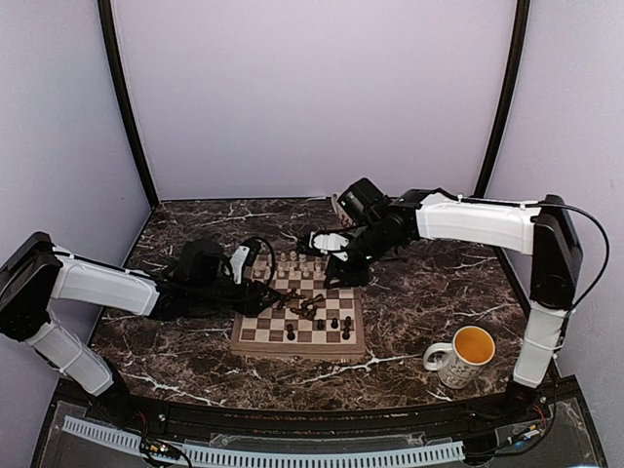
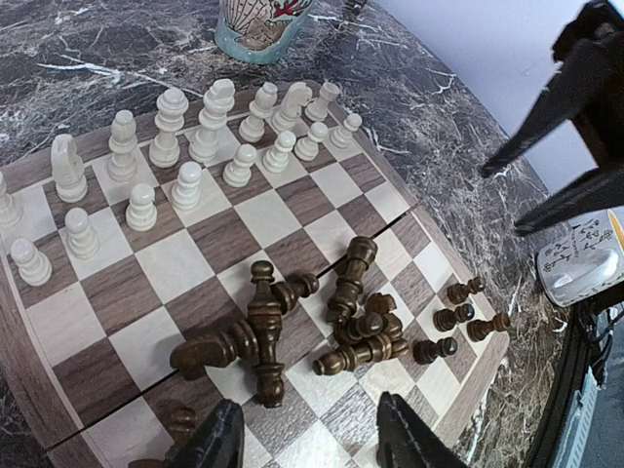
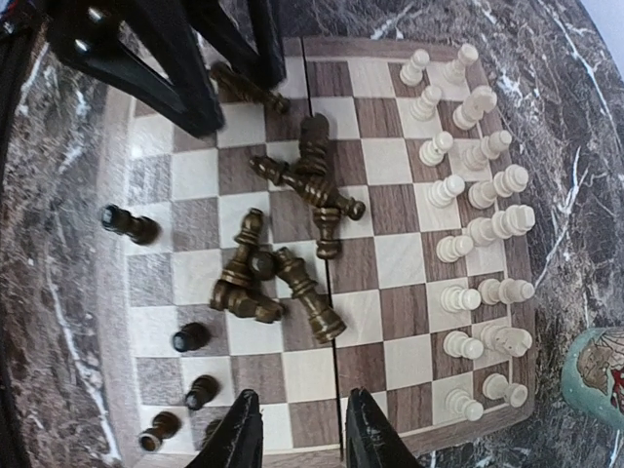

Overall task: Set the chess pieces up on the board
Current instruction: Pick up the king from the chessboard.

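The wooden board (image 1: 255, 348) lies mid-table. Cream-white pieces (image 1: 297, 265) stand in two rows on its far side; they also show in the left wrist view (image 2: 195, 136) and the right wrist view (image 3: 478, 214). Dark pieces (image 1: 307, 307) lie toppled in two heaps mid-board (image 2: 263, 331) (image 3: 263, 283). Several dark pawns (image 2: 458, 317) stand near the board's near right corner. My left gripper (image 2: 307, 439) is open and empty, low over the board's left side (image 1: 273, 297). My right gripper (image 3: 300, 439) is open and empty above the board's right far part (image 1: 339, 276).
A white mug with a yellow inside (image 1: 460, 356) stands on the marble at the near right. A teal patterned mug (image 2: 258, 24) stands just beyond the white rows, also in the right wrist view (image 3: 600, 375). Purple walls enclose the table.
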You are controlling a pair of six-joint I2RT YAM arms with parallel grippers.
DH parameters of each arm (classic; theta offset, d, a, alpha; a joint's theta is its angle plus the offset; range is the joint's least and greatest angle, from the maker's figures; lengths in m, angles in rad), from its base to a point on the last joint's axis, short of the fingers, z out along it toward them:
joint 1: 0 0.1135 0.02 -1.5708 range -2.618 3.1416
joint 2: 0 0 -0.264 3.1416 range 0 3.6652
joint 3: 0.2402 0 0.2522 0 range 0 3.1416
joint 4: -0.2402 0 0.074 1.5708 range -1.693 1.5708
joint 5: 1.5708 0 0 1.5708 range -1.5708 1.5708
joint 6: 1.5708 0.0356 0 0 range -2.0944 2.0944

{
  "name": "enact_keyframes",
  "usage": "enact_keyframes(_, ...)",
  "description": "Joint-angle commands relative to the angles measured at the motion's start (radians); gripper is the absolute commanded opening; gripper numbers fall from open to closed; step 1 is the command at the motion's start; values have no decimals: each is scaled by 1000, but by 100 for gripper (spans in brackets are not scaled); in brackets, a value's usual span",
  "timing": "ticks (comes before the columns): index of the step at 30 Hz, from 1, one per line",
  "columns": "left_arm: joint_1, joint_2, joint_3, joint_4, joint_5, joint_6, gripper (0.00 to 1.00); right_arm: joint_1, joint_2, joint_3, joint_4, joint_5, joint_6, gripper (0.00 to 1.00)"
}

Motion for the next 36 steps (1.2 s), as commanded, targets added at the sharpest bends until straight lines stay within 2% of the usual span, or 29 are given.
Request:
enact_keyframes(1,8,-76,-5,-63,-28,24,49,-24,100,56,-34,-16,-103,32)
enact_keyframes(6,7,-84,4,-90,-38,33,49,-23,156,62,6,-31,-179,41)
enact_keyframes(21,8,-77,35,-133,-46,53,49,-25,338,204,-54,-36,-258,45)
enact_keyframes(25,8,-74,40,-141,-42,59,49,-24,374,246,-120,-66,-274,39)
enact_keyframes(28,9,-64,51,-151,-45,67,49,-24,385,260,-160,-78,-286,28)
enact_keyframes(33,10,-32,78,-152,-42,71,49,-24,362,242,-159,-93,-273,17)
enact_keyframes(36,22,-3,90,-132,-4,39,49,-31,332,215,-135,-117,-239,14)
